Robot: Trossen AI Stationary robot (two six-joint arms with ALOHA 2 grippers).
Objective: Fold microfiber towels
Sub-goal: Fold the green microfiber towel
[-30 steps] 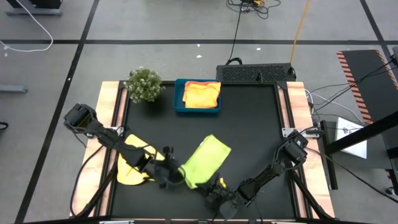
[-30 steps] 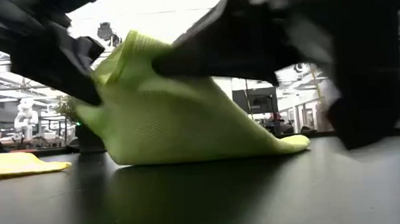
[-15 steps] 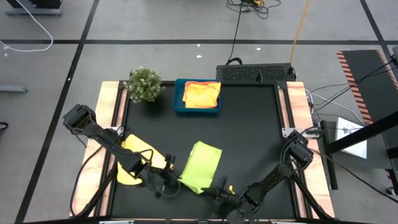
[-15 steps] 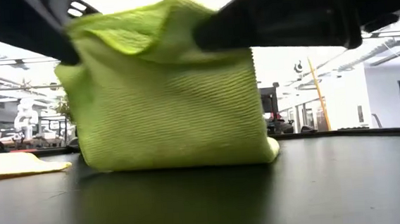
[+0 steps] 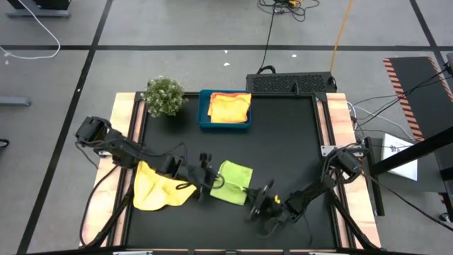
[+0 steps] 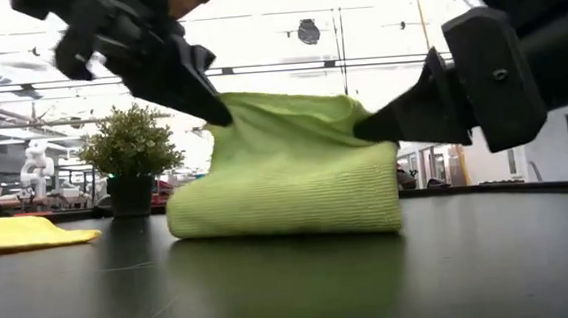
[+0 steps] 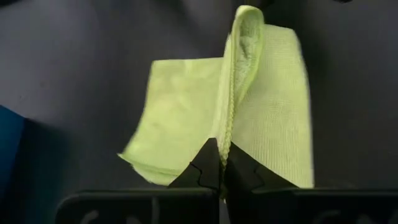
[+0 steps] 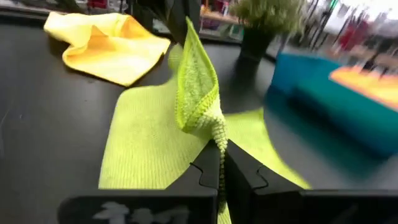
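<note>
The left gripper and right gripper each have fingers clenched on a corner of the lime green towel, raised edge stretched between them (roughly ten to four o'clock); its folded body rests on the tabletop at centre, equally near both arms.

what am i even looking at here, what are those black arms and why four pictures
It is a robot with two dark arms at a black table, learning to fold towels. One picture looks straight down, one looks level across the tabletop, and two come from cameras on the wrists. The left claw and the right claw are each shut on an edge of the lime green towel, lifting it. A crumpled yellow towel lies beside it. At the far edge stand a small plant and a blue tray holding orange-yellow towels.
</note>
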